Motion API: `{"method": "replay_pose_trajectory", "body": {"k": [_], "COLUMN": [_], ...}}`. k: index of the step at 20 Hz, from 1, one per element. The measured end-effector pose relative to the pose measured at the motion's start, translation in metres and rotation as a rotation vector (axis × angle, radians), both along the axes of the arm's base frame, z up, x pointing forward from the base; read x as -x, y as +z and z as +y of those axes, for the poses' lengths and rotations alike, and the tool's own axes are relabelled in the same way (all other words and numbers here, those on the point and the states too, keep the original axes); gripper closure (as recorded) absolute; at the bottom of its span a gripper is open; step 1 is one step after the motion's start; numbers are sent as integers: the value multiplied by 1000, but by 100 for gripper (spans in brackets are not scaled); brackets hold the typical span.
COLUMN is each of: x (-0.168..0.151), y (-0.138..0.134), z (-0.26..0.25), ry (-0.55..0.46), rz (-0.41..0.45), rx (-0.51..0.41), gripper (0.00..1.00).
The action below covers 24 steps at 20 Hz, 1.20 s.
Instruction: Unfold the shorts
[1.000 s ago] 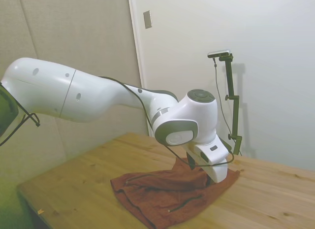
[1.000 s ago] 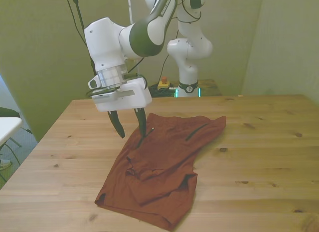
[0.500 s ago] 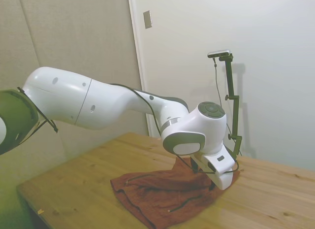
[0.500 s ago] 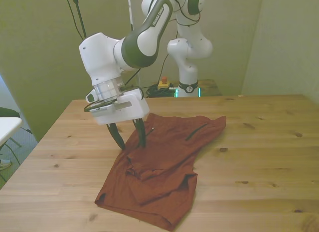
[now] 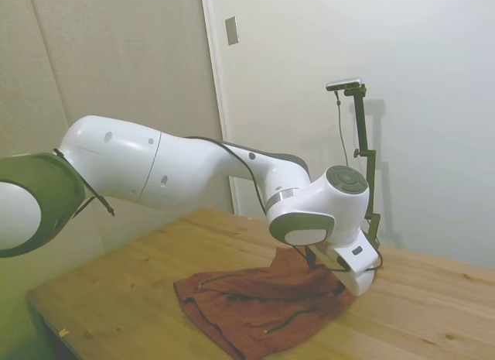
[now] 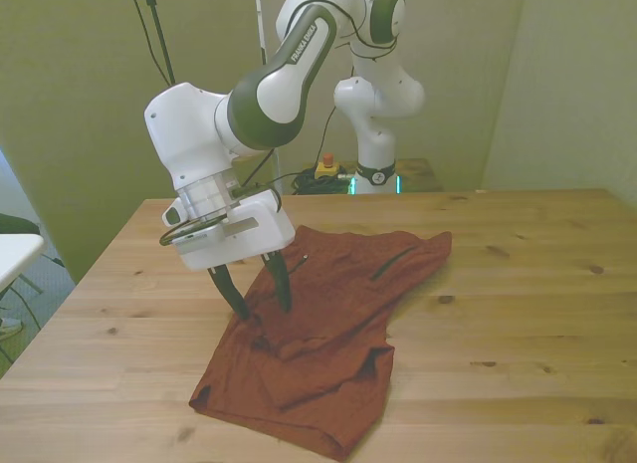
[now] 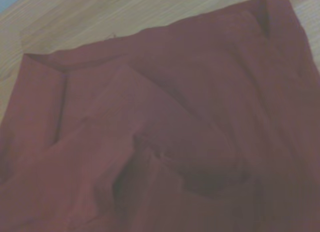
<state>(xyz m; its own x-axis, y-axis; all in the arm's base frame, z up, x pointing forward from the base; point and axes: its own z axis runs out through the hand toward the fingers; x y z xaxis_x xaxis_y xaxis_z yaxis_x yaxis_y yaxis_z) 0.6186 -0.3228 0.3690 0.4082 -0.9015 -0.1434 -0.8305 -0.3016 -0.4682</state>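
The rust-brown shorts (image 6: 328, 334) lie folded and rumpled on the wooden table (image 6: 518, 314), running from the near edge toward the front view's right. A dark pocket slit shows on the far part. My gripper (image 6: 261, 306) stands open over the folded edge on the front view's left side of the shorts, its two dark fingers (image 6: 230, 292) pointing down, tips at the fabric. In the side view the shorts (image 5: 263, 306) spread in front of the wrist, which hides the fingers. The wrist view is filled by the shorts (image 7: 165, 142), with creases and a raised fold.
My white robot base (image 6: 378, 115) stands behind the table's far edge. Bare wood lies on the front view's right of the shorts and along the near edge.
The gripper has come down and toward the camera along the shorts' edge, from above the fabric to touching it. Its fingers stay open. The shorts have barely shifted.
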Motion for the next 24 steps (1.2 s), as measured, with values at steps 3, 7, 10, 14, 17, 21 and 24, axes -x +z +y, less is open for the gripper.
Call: {"method": "replay_pose_trajectory", "body": {"k": [3, 7, 10, 14, 17, 21, 24], "x": [-9, -13, -13, -11, -11, -11, -11], "y": [-5, -6, -6, -16, -20, -21, -21], "z": [5, 7, 6, 4, 3, 3, 3], "ry": [18, 35, 38, 36, 35, 34, 32], "rz": [-7, -14, -12, 0, 5, 7, 4], "rx": [-5, -17, -23, -44, -46, -47, -52], "gripper": [100, 100, 100, 100, 100, 100, 100]}}
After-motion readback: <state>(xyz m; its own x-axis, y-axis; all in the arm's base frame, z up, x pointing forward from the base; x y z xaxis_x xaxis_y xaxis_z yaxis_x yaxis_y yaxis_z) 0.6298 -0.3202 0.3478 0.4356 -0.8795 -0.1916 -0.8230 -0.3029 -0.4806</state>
